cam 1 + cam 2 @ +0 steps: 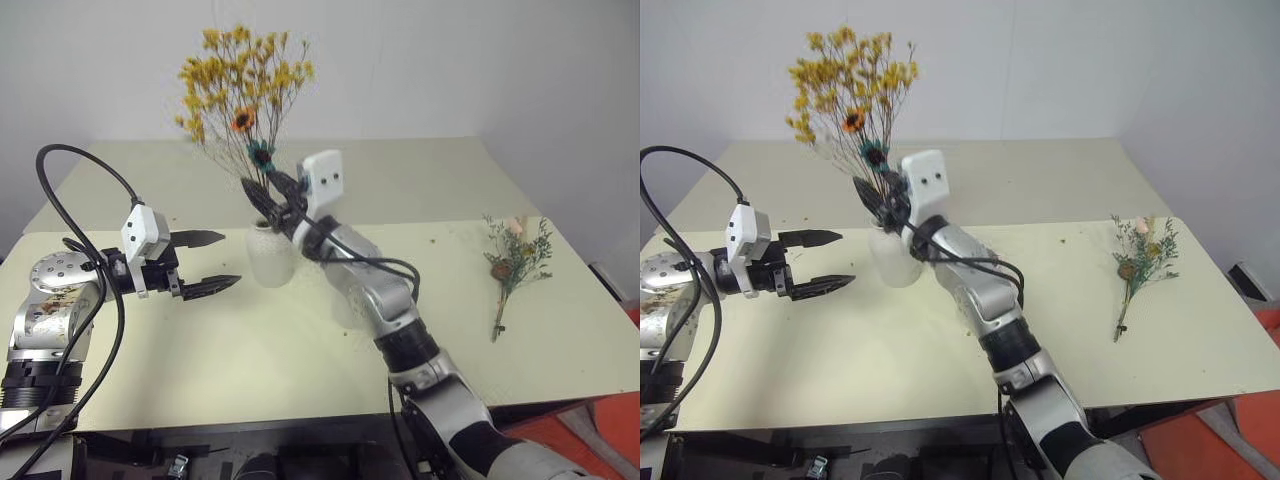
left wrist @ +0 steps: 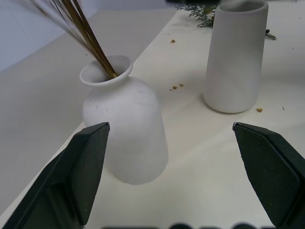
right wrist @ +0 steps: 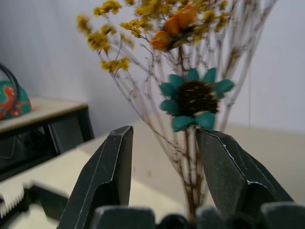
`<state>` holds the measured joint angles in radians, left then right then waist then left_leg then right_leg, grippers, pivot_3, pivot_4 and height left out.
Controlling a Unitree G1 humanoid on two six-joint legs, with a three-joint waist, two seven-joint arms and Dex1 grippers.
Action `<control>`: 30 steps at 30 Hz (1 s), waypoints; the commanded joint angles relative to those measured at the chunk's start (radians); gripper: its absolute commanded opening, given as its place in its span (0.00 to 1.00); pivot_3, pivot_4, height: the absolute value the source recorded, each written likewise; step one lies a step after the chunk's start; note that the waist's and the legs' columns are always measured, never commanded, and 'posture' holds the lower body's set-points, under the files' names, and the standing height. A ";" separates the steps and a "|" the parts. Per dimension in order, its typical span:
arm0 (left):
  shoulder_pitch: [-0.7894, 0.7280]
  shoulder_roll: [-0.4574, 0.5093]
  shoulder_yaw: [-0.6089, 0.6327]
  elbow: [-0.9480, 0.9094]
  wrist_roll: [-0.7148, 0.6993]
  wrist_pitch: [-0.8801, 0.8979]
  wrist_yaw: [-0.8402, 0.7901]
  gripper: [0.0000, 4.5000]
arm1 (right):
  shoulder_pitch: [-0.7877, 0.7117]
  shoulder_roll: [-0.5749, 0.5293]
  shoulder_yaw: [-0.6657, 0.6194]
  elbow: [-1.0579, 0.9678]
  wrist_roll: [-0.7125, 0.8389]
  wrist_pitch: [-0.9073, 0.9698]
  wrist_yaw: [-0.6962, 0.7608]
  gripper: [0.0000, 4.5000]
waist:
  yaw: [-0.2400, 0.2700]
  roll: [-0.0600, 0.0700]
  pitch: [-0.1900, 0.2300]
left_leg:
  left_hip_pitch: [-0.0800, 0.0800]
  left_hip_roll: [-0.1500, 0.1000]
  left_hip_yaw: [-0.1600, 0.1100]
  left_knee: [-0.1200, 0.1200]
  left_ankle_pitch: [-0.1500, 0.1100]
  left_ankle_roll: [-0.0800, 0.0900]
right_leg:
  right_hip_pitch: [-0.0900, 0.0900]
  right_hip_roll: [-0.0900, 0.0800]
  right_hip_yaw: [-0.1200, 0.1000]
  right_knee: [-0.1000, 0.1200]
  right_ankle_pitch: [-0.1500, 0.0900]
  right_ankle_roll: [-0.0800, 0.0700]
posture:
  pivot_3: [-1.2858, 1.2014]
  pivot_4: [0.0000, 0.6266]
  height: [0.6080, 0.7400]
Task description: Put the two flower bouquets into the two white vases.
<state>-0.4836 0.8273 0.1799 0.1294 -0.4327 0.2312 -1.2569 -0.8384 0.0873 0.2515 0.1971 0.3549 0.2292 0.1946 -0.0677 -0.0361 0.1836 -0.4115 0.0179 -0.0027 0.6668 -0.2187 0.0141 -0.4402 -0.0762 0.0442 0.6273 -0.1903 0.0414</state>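
Note:
The yellow-orange bouquet (image 1: 243,75) stands with its stems in the bottle-shaped white vase (image 1: 270,258) at mid-table. My right gripper (image 1: 264,192) sits just above the vase's neck, its fingers (image 3: 112,167) apart on either side of the stems, which pass loosely between them. To the left of that vase my left gripper (image 1: 230,260) hovers open and holds nothing. The wide-mouthed white vase (image 2: 236,57) stands just beyond the bottle vase (image 2: 128,129) in the left wrist view, and in the eye views my right arm largely covers it. The grey-green bouquet (image 1: 515,262) lies flat on the table at the right.
The cream table (image 1: 200,360) has its front edge close below my arms. A second, darker tabletop (image 1: 400,170) runs behind it up to the white wall. Small crumbs (image 2: 176,87) lie between the two vases.

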 commanded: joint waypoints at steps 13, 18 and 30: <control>-0.032 0.009 -0.005 0.023 0.006 -0.041 -0.013 1.00 | 0.124 -0.016 0.004 -0.279 -0.047 0.139 0.045 0.57 | 0.001 0.000 0.000 | 0.001 0.000 0.000 0.000 0.000 0.000 | 0.000 0.001 0.000 0.001 0.000 0.000 | 0.52 0.24 1.00; -0.040 0.006 -0.010 0.033 0.008 -0.047 -0.015 1.00 | 0.139 -0.039 -0.019 -0.332 -0.070 0.179 0.036 0.57 | 0.001 0.000 0.000 | 0.001 0.000 0.000 0.000 0.000 0.000 | 0.000 0.001 0.000 0.001 0.000 0.000 | 0.52 0.24 1.00; -0.070 -0.028 -0.065 0.009 -0.011 -0.024 -0.058 1.00 | 0.083 -0.220 -0.186 -0.616 -0.020 0.519 -0.001 0.57 | 0.013 0.000 0.000 | 0.000 0.000 0.000 0.000 0.000 0.000 | 0.000 0.000 0.000 0.000 0.000 0.000 | 0.52 0.24 1.00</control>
<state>-0.5289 0.8071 0.1273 0.1686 -0.4333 0.2059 -1.3072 -0.7052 -0.1191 0.1252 -0.3221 0.2911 0.6672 0.2051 -0.0547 -0.0363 0.1835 -0.4111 0.0178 -0.0027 0.6668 -0.2185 0.0139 -0.4401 -0.0757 0.0441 0.6275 -0.1906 0.0415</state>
